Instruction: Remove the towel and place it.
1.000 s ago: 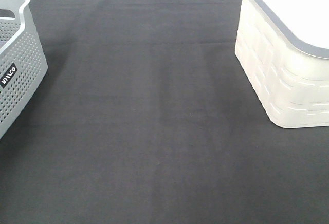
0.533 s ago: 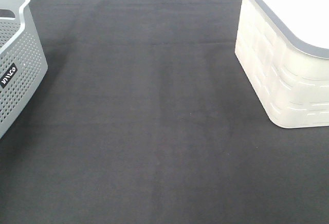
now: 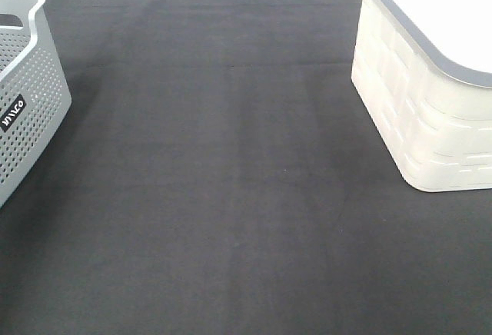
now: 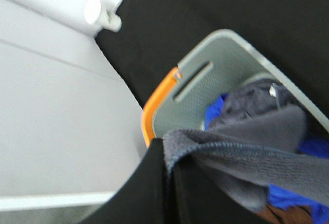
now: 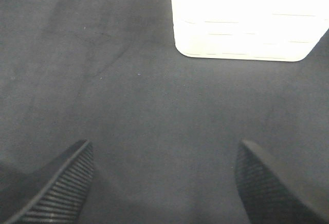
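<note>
Grey-lavender towel (image 4: 247, 152) is pinched at one stitched edge by the left gripper (image 4: 168, 172), jaws fully closed on the cloth with no gap between the black fingers (image 4: 139, 193). From the pinch the towel drapes down into the basket (image 4: 216, 49), bulk bunched inside, lying on a blue cloth (image 4: 314, 147) that shows on either side of it. A small pale bit sits on the bunched part, too blurred to call. The basket wall is grey with a slot handle (image 4: 193, 81) and an orange strip (image 4: 154, 106) along one rim corner. Beyond the basket are a white panel (image 4: 51, 106) with a white knob (image 4: 95, 11), and black mat. In the high view the basket sits at 9 o'clock, cut by the frame edge, with perforated grey sides and a small black label (image 3: 13, 113); its inside can't be seen from there, so the towel only shows in the left wrist view. The bin (image 3: 415, 120), cream with a brick pattern, is at 2 o'clock, with a white lid (image 3: 446, 12) edged in grey and a dark cutout in it. The mat (image 3: 231, 166) fills the middle, faint creases running across it. The right gripper (image 5: 164, 149) is spread wide and holds nothing, ribbed pads (image 5: 67, 188) well apart, hovering above bare mat with the bin's lower wall ahead of it and well apart from the fingertips.
</note>
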Motion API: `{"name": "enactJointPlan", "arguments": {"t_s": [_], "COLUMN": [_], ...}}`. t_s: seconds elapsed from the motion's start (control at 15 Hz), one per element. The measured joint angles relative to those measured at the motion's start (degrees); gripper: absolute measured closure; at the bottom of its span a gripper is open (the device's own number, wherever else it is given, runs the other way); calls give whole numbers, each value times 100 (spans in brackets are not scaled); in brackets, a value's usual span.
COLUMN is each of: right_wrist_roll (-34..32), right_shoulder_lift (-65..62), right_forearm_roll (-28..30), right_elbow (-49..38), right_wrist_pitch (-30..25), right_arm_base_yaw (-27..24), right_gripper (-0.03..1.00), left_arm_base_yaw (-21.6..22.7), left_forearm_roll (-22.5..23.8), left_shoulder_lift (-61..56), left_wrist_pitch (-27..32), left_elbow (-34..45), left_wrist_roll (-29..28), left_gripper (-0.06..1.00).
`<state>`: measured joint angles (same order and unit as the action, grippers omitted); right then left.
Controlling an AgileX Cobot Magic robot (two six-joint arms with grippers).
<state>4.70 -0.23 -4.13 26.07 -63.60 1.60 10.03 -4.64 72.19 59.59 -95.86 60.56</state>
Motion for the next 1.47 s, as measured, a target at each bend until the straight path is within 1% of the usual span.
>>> {"name": "enactJointPlan", "arguments": {"t_s": [0.07,0.13,0.2,0.27,0.33,0.4,0.47,0.6,0.73,0.87,1.07,1.13,1.47], "right_wrist_roll": [0,0,0,6,126,378,516,1392,2200,2928,3879,4085,6073], "right_shoulder_lift": [0,0,0,46,201,435,567,1146,1776,2384,3398,3564,5162], "right_forearm_roll": [0,0,-120,-286,-476,-762,-900,-1719,-2532,-3249,-4188,-4349,-5879], "right_elbow": [0,0,63,126,201,281,321,481,630,716,745,756,1278], "right_wrist_pitch": [11,11,183,309,430,544,602,710,768,848,1083,1106,1094], "right_arm_base_yaw": [0,0,0,0,0,0,0,0,0,0,0,0,0], "right_gripper": [23,23,23,23,23,23,23,23,23,23,23,23,23], "left_arm_base_yaw": [-252,-252,-584,-688,-1031,-1312,-1432,-1960,-2303,-2538,-2744,-2785,-3346], "left_forearm_roll": [-29,-29,-52,-52,-57,-57,-63,-86,-86,-86,-80,-80,-80], "left_shoulder_lift": [0,0,11,29,120,252,344,733,1071,1312,1684,1730,1902], "left_wrist_pitch": [-304,-304,-991,-1197,-1679,-1891,-1925,-1960,-1822,-1633,-1541,-1524,-1278], "left_elbow": [-120,-120,-138,-138,-275,-504,-625,-1238,-1593,-1639,-1639,-1639,-1639], "left_wrist_roll": [155,155,309,327,350,367,367,367,367,367,367,367,378], "left_gripper": [94,94,94,94,94,94,94,94,94,94,94,94,94]}}
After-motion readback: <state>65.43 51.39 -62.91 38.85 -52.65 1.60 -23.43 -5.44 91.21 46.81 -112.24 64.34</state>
